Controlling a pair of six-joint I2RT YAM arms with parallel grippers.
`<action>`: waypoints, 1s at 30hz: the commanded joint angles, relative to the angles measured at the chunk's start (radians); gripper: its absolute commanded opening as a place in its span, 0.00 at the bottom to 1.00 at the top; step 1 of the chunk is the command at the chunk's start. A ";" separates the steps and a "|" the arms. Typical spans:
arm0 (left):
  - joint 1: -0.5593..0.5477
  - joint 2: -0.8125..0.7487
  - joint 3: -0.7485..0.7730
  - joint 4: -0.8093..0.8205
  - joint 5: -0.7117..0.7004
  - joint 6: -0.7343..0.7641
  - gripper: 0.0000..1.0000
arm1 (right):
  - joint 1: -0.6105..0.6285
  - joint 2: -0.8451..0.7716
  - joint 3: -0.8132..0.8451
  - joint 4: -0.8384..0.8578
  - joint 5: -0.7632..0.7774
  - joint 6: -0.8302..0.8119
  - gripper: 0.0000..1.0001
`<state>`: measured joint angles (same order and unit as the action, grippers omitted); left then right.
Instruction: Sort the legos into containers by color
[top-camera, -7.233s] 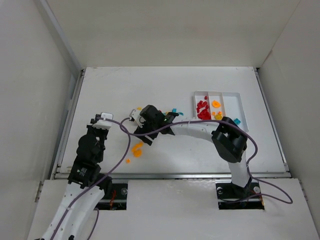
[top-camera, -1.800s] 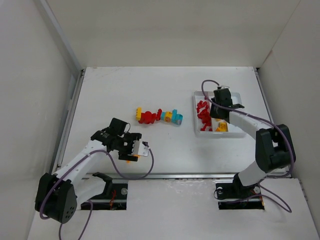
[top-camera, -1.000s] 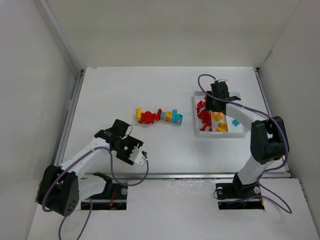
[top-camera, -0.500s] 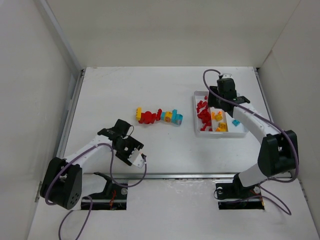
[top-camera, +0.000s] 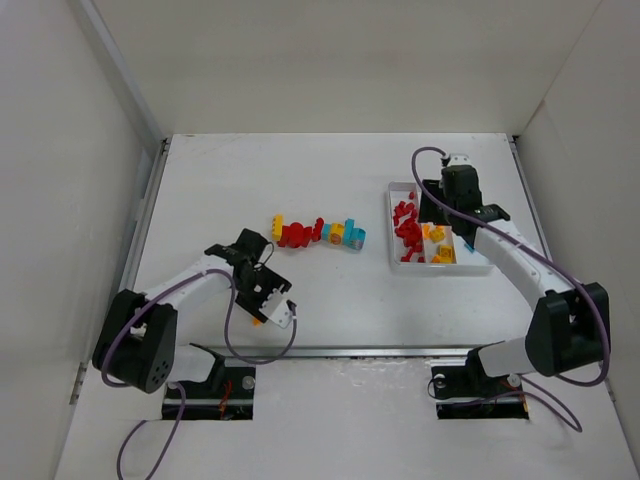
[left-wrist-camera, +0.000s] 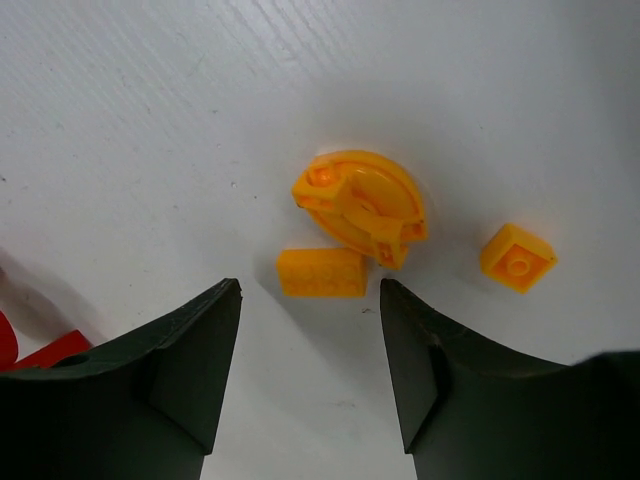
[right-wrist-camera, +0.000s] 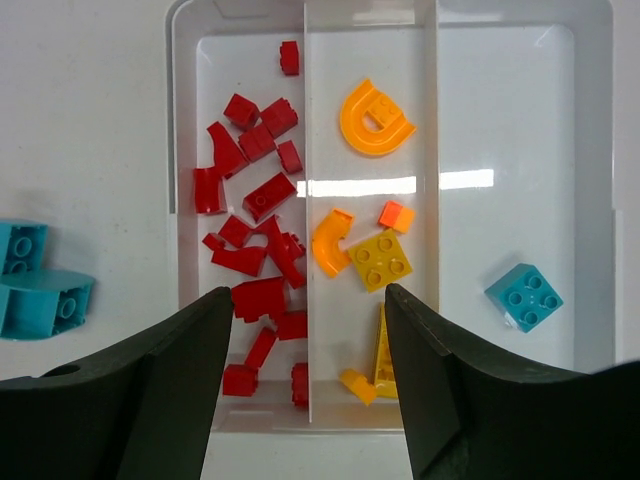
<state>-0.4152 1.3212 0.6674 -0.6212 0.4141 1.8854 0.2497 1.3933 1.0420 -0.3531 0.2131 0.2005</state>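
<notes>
Left wrist camera is looking straight down on three loose orange legos on the table (left-wrist-camera: 150, 100). A flat orange brick (left-wrist-camera: 320, 272) is lying with a round orange piece (left-wrist-camera: 360, 205) right against it at its one o'clock. A small square orange brick (left-wrist-camera: 517, 257) is sitting apart at three o'clock. The left gripper (left-wrist-camera: 308, 325) is hanging over them with jaws parted and nothing between them, one finger on each side of the flat brick. To me that looks like lining up to pinch that brick. A scrap of red (left-wrist-camera: 55, 350) is peeking out by the finger at eight o'clock.

Across the table, the right gripper (right-wrist-camera: 308, 300) is hovering above the white tray (right-wrist-camera: 600, 200), jaws spread and empty, centred on the divider between the left and middle compartments. Each colour is getting its own lane there. Red bricks (right-wrist-camera: 260, 230) are filling the left compartment, orange pieces (right-wrist-camera: 375, 255) the middle, and a single cyan brick (right-wrist-camera: 523, 297) is sitting in the right one.

Two cyan bricks (right-wrist-camera: 40, 280) are lying outside the tray at nine o'clock. They seem to be the end of the joined row of legos (top-camera: 318, 233) in mid-table. From overhead, the tray is at that row's three o'clock and the left gripper at its seven o'clock.
</notes>
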 joint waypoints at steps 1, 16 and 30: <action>-0.022 0.032 0.023 -0.077 -0.012 0.059 0.54 | -0.004 -0.045 -0.010 0.037 -0.035 -0.024 0.68; -0.099 0.179 0.136 -0.190 -0.103 0.035 0.04 | -0.004 -0.116 -0.046 0.059 -0.054 -0.055 0.68; -0.045 0.127 0.385 -0.015 0.144 -0.428 0.00 | 0.019 -0.181 0.056 -0.067 -0.021 0.059 0.68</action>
<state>-0.4709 1.4796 0.9539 -0.6750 0.4198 1.6302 0.2523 1.2793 1.0187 -0.3946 0.1658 0.1986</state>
